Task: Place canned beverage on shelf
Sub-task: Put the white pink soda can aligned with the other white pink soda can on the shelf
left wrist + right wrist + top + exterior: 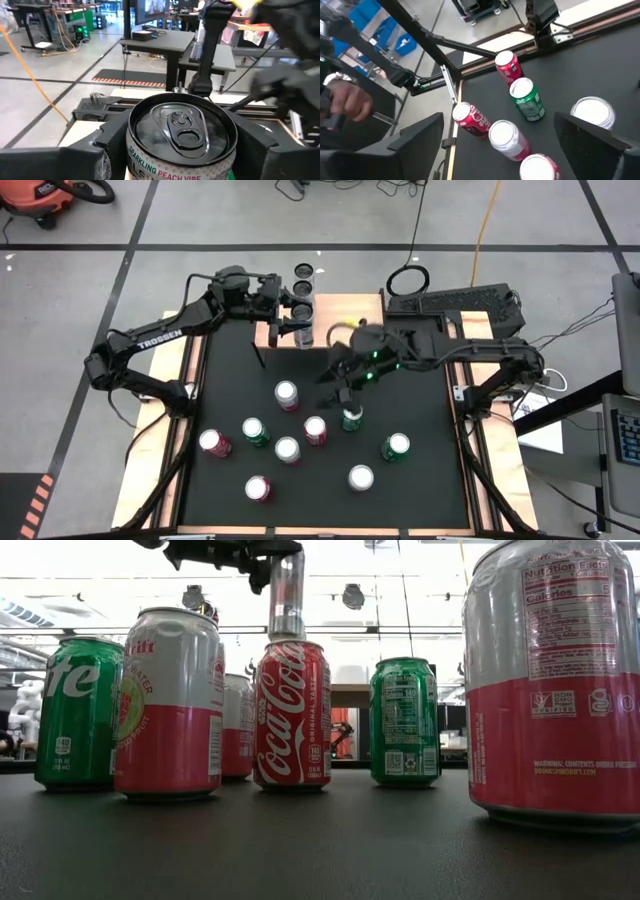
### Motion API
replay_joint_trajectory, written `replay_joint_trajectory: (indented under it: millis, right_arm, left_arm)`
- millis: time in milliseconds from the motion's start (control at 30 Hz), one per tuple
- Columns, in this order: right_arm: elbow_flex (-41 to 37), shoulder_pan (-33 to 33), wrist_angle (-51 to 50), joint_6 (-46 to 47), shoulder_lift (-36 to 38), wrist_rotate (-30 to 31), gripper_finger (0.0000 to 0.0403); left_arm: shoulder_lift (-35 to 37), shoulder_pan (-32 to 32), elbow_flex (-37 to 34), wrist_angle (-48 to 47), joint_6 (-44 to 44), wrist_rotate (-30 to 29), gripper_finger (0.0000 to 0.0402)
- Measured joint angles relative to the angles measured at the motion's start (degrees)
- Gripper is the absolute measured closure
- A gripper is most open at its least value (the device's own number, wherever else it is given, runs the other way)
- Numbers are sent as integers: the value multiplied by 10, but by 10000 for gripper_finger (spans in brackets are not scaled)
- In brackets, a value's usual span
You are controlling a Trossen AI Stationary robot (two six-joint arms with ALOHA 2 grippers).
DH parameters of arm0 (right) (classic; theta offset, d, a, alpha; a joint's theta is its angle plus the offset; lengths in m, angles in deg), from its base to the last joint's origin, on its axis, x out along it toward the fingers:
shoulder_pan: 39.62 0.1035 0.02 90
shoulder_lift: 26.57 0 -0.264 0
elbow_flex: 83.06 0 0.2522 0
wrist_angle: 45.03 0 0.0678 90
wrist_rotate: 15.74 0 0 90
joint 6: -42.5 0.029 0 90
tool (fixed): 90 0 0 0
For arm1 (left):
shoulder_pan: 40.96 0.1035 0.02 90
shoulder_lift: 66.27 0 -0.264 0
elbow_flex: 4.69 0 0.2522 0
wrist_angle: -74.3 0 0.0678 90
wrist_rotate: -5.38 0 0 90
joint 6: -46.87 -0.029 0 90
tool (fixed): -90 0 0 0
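While gripped: can (pixel 181 131) between left end effector (pixel 182 150) fingers.

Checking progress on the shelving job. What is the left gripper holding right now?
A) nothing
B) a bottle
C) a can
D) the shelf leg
C: in the left wrist view the left gripper has its fingers on both sides of a can whose label reads "sparkling peach".

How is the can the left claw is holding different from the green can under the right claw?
The held can, clamped in the left gripper, sits up by the shelf; the green can stands free on the mat. The right gripper hangs open above it, touching nothing. Both cans are upright.
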Motion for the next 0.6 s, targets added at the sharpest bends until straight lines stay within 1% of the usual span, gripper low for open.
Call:
replay_joint_trajectory:
  millis: [67, 200, 600]
  right_arm:
    - [0, 12, 1, 4, -7, 3, 46]
    - [0, 25, 1, 11, -16, 5, 46]
    - [0, 24, 0, 16, -24, 3, 46]
  left_arm:
    - [0, 3, 0, 0, -13, -14, 153]
    - [0, 11, 0, -2, -29, -16, 153]
    - [-42, 13, -1, 2, -34, -22, 153]
